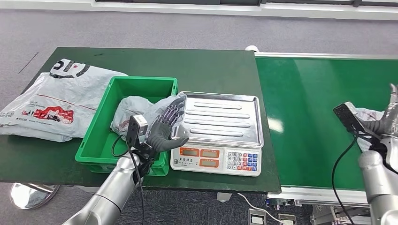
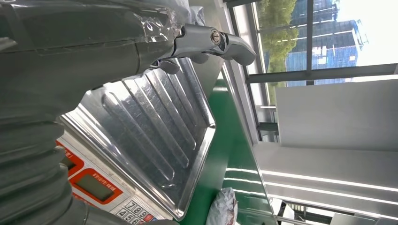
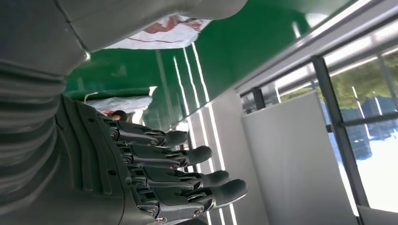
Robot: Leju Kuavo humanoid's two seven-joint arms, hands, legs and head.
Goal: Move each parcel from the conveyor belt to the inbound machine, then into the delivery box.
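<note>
**Green crate took one parcel while the next waited on the belt**

Green plastic walled the delivery box (image 1: 101,140), which stood just left of the scale (image 1: 220,126), the inbound machine and the landmark here. Further left of the scale a large white bag (image 1: 56,98) lay flat on the table (image 1: 206,65), touching the box's outer wall. A grey parcel (image 1: 133,110) sat inside the box. The left hand (image 1: 164,126) hovered over the box's wall nearest the scale, fingers spread and holding nothing, so that parcel looked delivered. The scale's steel pan was bare. Right of the scale ran the conveyor belt (image 1: 319,103), and well to the right a second parcel (image 1: 368,115) lay on it. The right hand (image 1: 387,119) stood beside that parcel with fingers extended and apart, apparently gripping nothing.

The step in hand was likely fetching the second parcel. The next move called for closing on its loose wrapping and carrying it leftward to the pan. The belt's raised rail and the pan's lip were edges to clear; open belt lay between.
</note>
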